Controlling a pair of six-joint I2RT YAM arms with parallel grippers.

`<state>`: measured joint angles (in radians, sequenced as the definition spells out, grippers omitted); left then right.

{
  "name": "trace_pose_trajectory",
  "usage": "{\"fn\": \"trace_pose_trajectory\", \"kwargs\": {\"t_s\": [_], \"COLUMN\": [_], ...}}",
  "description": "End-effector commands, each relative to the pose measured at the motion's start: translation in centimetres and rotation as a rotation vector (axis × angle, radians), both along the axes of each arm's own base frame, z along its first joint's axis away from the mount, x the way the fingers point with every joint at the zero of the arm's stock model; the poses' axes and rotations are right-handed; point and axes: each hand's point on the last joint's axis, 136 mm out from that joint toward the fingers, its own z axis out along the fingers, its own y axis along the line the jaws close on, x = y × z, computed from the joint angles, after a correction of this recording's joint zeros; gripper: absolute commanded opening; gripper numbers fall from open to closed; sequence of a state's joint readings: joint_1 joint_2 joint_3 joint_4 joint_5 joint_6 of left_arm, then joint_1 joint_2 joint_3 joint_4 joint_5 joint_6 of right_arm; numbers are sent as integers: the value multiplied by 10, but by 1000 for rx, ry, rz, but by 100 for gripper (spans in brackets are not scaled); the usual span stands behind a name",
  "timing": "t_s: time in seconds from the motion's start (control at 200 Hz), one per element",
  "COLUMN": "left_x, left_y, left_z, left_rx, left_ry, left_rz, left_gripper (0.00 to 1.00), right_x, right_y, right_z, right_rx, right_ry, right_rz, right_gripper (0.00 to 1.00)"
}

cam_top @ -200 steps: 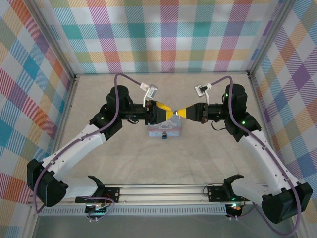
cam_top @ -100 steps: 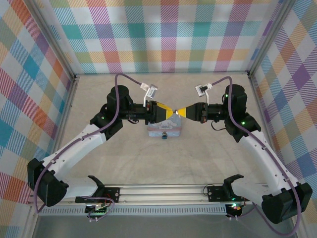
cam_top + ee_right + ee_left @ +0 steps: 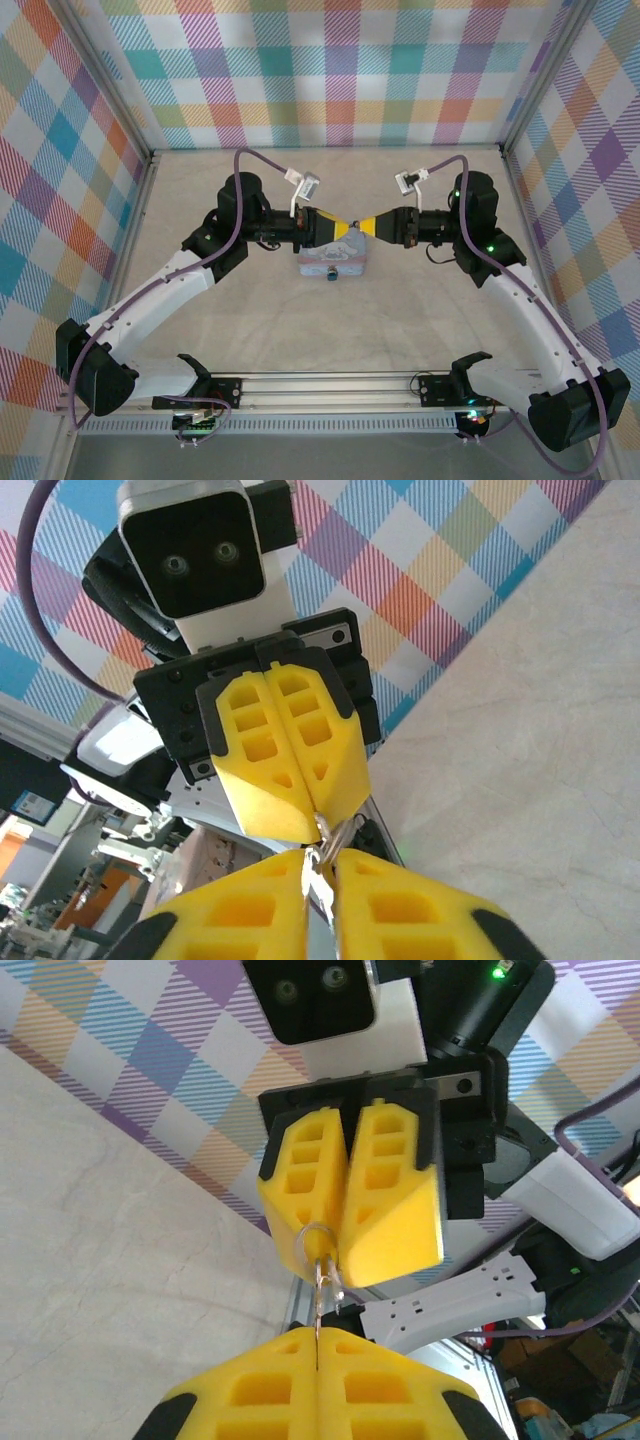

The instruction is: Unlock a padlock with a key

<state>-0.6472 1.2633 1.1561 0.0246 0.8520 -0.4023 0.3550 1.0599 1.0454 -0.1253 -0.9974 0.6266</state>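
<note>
Above the pastel-blue box (image 3: 333, 258), my two grippers meet tip to tip. My left gripper (image 3: 351, 230) (image 3: 318, 1338) is shut on the key (image 3: 318, 1312), a thin metal blade that hangs from a small ring (image 3: 317, 1237). That ring sits between the fingers of my right gripper (image 3: 363, 229) (image 3: 320, 865), which stand slightly apart, so this gripper is open. A second small key (image 3: 337, 1282) dangles from the ring. The padlock (image 3: 331, 274) is a tiny dark piece at the box's near edge, below both grippers.
The beige table (image 3: 420, 320) is walled by checked panels on three sides. The arms' base rail (image 3: 330, 385) runs along the near edge. The two arms reach in from either side and meet at the middle.
My left gripper's fingers have drawn together onto the key. My right gripper's fingers have parted a little. Neither arm has shifted noticeably.
</note>
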Motion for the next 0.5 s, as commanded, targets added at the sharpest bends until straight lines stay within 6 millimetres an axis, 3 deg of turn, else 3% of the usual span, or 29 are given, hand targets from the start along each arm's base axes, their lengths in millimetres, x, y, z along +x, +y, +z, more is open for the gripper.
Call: {"fn": "trace_pose_trajectory", "kwargs": {"t_s": [0.0, 0.19, 0.345, 0.495], "left_x": [2, 12, 12, 11], "left_y": [0, 6, 9, 10], "left_z": [-1, -38, -68, -82], "left_rx": [52, 251, 400, 485], "left_ry": [-19, 56, 136, 185], "left_rz": [17, 58, 37, -3], "left_gripper": [0, 0, 0, 0], "right_x": [3, 18, 38, 52], "right_y": [-9, -26, -36, -43], "right_z": [-9, -30, -59, -87], "right_rx": [-35, -98, -184, -251], "right_ry": [-13, 21, 62, 43], "right_rz": [-55, -171, -284, -358], "right_gripper": [37, 48, 54, 59]}}
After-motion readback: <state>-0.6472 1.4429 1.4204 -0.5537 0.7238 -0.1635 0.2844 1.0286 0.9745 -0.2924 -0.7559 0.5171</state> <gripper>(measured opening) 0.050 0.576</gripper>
